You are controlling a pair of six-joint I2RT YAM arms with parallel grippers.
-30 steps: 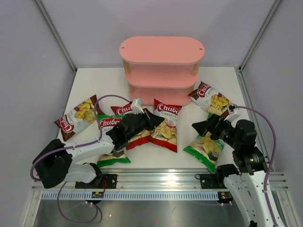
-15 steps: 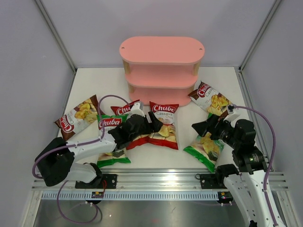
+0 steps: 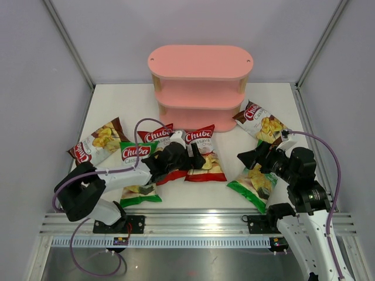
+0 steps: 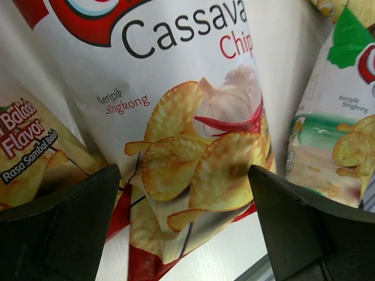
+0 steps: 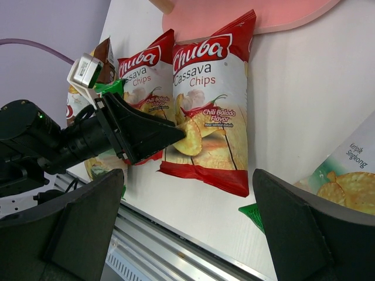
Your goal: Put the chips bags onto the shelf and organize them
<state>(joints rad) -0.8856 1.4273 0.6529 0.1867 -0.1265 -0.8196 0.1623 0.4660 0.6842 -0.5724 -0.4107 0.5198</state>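
The pink shelf stands at the back of the table, with no bags on the tiers I can see. A red chips bag lies flat in front of it, top end toward the shelf base. My left gripper is open over this bag's lower left part, and the bag face fills the gap between the fingers. A second red bag lies partly under the left arm. My right gripper is open above the table, nothing in it.
A brown bag and a green bag lie at the left. Another brown bag lies right of the shelf, and a green bag lies under the right arm. The metal rail runs along the near edge.
My left gripper has opened and let go of the red bag, which now lies flat nearer the shelf. The left arm moved down. The right arm stayed still.
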